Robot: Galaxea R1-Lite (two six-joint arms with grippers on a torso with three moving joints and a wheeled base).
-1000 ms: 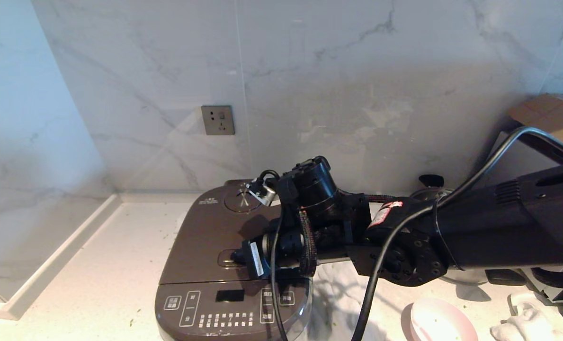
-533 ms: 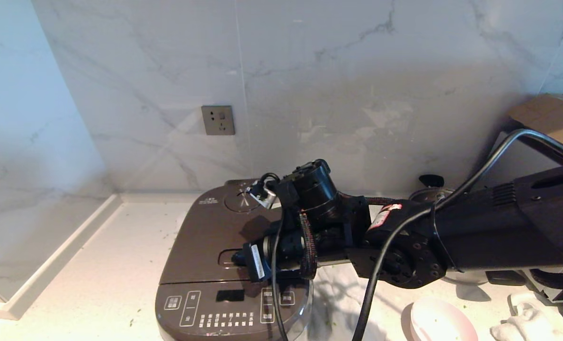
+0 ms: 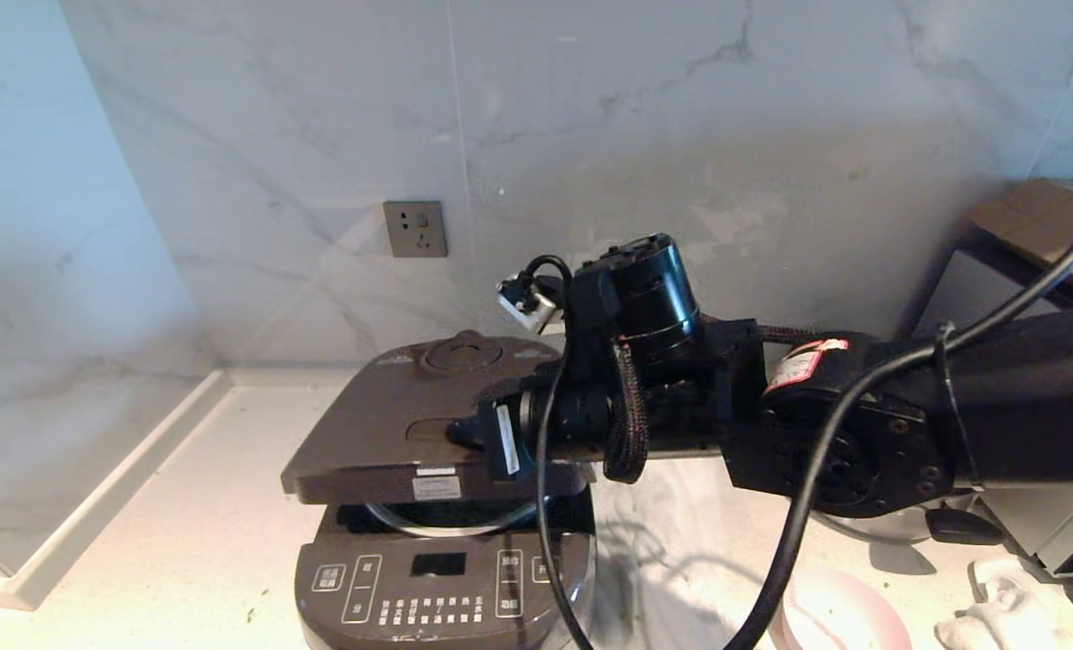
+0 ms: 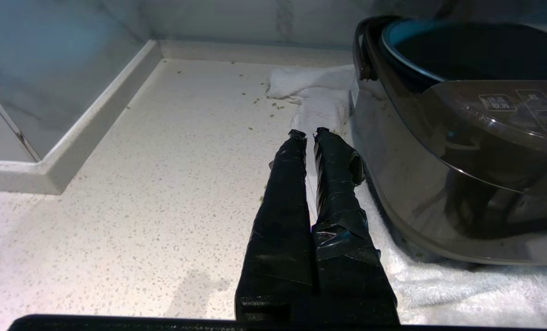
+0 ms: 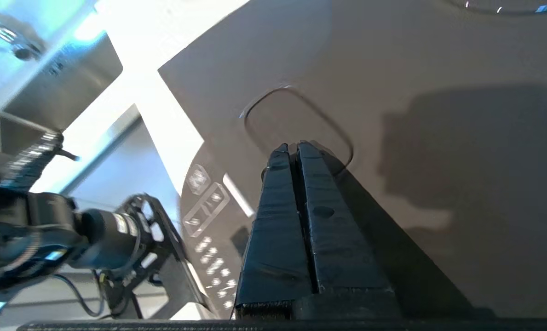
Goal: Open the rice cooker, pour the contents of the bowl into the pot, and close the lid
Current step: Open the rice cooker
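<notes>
Opening step underway: the right gripper (image 5: 296, 146), jaws together, rests on the oblong push button (image 5: 296, 120) of the dark brown rice cooker's (image 3: 441, 578) flat lid (image 3: 383, 433), ajar at lower centre; next, swing it fully up

One rice cooker (image 3: 446, 578), one bowl (image 3: 838, 618), one wall socket (image 3: 416, 229).

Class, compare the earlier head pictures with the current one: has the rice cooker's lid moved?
Yes. The lid has sprung up at its front edge, clear of the fixed button panel, with the shut right gripper at its push button.
</notes>
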